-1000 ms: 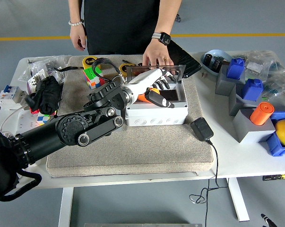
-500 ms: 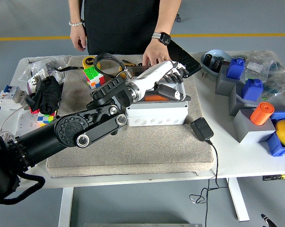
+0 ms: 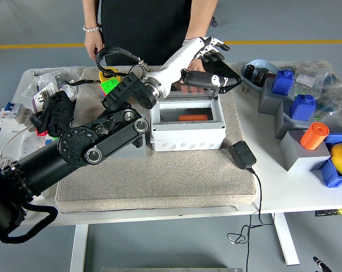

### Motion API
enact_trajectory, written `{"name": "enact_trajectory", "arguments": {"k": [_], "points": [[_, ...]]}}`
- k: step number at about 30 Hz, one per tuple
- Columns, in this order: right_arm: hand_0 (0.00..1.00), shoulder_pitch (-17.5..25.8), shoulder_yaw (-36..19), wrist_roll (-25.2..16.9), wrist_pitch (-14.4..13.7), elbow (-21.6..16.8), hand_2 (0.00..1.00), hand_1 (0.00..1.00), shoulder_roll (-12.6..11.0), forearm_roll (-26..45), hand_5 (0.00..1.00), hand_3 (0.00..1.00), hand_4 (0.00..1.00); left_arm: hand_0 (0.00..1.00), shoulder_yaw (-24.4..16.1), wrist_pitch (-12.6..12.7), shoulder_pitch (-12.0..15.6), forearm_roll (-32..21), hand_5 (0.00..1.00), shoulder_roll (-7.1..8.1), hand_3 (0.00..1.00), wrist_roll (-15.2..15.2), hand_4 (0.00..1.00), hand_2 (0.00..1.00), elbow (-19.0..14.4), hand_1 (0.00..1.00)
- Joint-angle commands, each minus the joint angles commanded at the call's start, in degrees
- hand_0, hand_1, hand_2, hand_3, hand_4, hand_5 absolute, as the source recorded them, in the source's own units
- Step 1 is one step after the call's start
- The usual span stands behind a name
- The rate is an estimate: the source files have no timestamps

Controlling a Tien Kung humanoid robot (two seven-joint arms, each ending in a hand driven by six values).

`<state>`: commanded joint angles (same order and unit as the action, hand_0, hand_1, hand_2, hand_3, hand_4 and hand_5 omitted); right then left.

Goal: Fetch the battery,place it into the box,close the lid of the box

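left robot hand [image 3: 200,59], white with black fingers: raised, fingers spread loosely, holding nothing. just under its thumb, the clear hinged lid [image 3: 185,89] stands open behind a pale grey plastic box [image 3: 188,127]. orange cylindrical battery [image 3: 193,118]: lying flat inside that box, below the hand. beige padded mat [image 3: 159,175]: under the box. person's hand with black wristwatch [image 3: 189,69]: on the table behind the lid, partly hidden by the robot hand.

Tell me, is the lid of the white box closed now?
No, the lid stands raised behind the open white box, and an orange battery shows inside.
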<state>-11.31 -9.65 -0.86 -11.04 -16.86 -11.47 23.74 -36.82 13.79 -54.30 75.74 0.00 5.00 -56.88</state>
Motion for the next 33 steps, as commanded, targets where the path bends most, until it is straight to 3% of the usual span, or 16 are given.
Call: {"name": "enact_trajectory", "arguments": {"k": [8,9,14,15,20,21,26,27,33], "points": [[0.706,0.05,-0.17,-0.05,0.11,0.00,0.672,0.679,0.13,-0.03,0.503,0.583,0.960,0.843,0.38,-2.14,0.11,1.39,0.461,0.00,0.828,3.87,0.998,0.820,3.43,0.843],[0.705,0.03,-0.28,-0.07,0.10,0.00,0.672,0.679,0.16,-0.08,0.503,0.584,0.960,0.782,0.49,-2.43,0.18,1.52,0.475,0.00,0.804,4.42,0.998,0.788,3.69,0.800],[0.705,-0.03,-0.59,-0.07,0.10,-0.01,0.672,0.679,0.19,-0.20,0.503,0.584,0.960,0.782,0.85,-4.79,0.54,2.77,0.475,0.00,0.804,7.93,0.998,0.788,3.55,0.800],[0.705,-0.02,-0.69,-0.09,0.08,-0.02,0.672,0.679,0.19,-0.23,0.503,0.583,0.960,0.655,0.81,-5.13,0.66,3.05,0.491,0.00,0.780,8.56,0.998,0.756,3.13,0.740],[0.705,0.09,-0.64,-0.05,0.12,0.02,0.672,0.679,0.21,-0.17,0.503,0.583,0.960,0.655,0.09,-8.07,1.21,3.52,0.491,0.00,0.780,13.08,0.998,0.756,-0.72,0.740],[0.705,0.12,-0.67,-0.05,0.12,0.02,0.672,0.679,0.22,-0.18,0.503,0.584,0.960,0.489,-0.05,-8.64,1.37,3.74,0.500,0.00,0.764,13.84,0.998,0.720,-1.56,0.682],[0.705,0.13,-0.78,-0.10,0.08,0.00,0.672,0.679,0.29,-0.29,0.503,0.584,0.960,0.489,-0.88,-10.88,2.12,5.00,0.500,0.22,0.764,16.76,0.998,0.720,-5.41,0.682],[0.705,0.12,-0.82,-0.11,0.08,-0.01,0.671,0.678,0.28,-0.32,0.503,0.583,0.961,0.443,-0.98,-11.51,2.20,5.15,0.511,0.28,0.756,17.53,0.998,0.702,-6.15,0.656],[0.705,0.13,-0.71,-0.03,0.15,0.05,0.671,0.678,0.29,-0.16,0.502,0.584,0.960,0.443,-0.78,-14.13,2.39,5.10,0.514,0.47,0.750,20.24,0.998,0.693,-8.40,0.654]]}}
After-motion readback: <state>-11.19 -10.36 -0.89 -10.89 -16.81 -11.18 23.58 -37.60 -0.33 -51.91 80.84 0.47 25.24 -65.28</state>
